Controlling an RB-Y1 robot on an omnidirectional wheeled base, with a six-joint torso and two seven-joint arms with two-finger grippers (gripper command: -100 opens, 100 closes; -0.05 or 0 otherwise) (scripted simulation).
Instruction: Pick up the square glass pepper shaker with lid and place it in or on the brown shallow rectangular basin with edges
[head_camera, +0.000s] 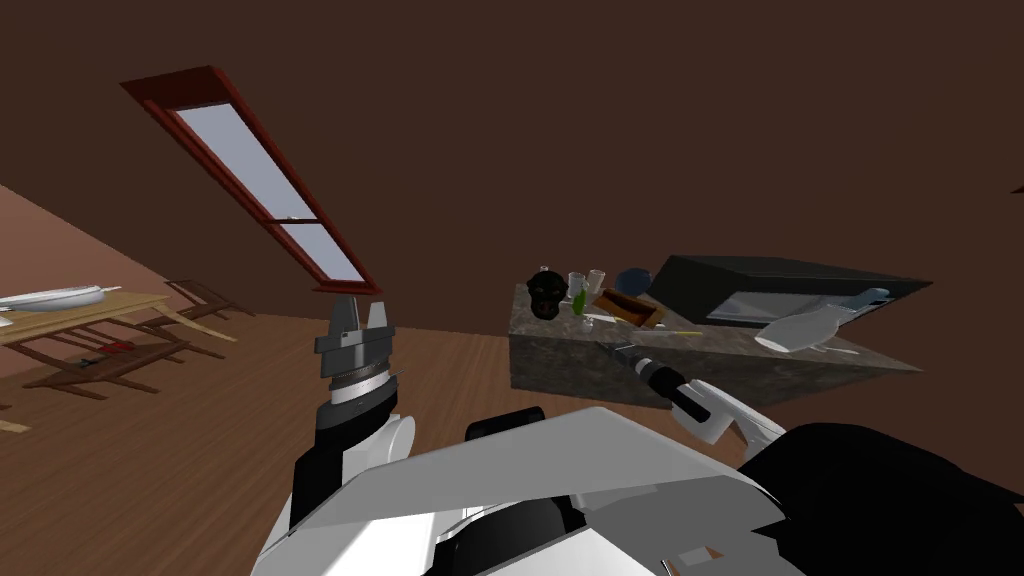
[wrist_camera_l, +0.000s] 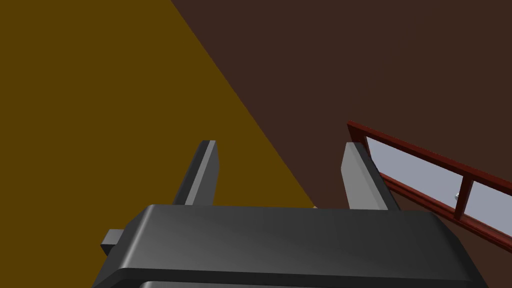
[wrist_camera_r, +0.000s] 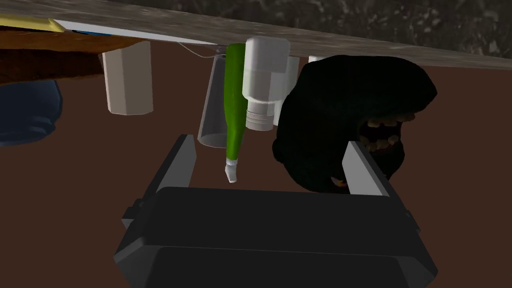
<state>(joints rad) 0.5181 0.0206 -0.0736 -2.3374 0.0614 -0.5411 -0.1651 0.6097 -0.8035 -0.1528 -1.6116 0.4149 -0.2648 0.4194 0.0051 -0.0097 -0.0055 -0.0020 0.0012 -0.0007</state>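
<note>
Left tool (head_camera: 361, 306) is parked up beside the chest, blades apart and holding nothing, out of the way I'd guess. On the stone tabletop (head_camera: 730, 350) there's a black skull-looking thing (wrist_camera_r: 345, 110), then a green bottle (wrist_camera_r: 234, 110). The pepper shaker (wrist_camera_r: 265, 75), white, squarish and lidded, stands right next to the bottle, and the brown basin (head_camera: 628, 308) sits a bit further right. Right tool (wrist_camera_r: 270, 142) is wide open and empty, aimed at the shaker but short of it. Looks like the approach, and the tight crowd probably means going in careful.
</note>
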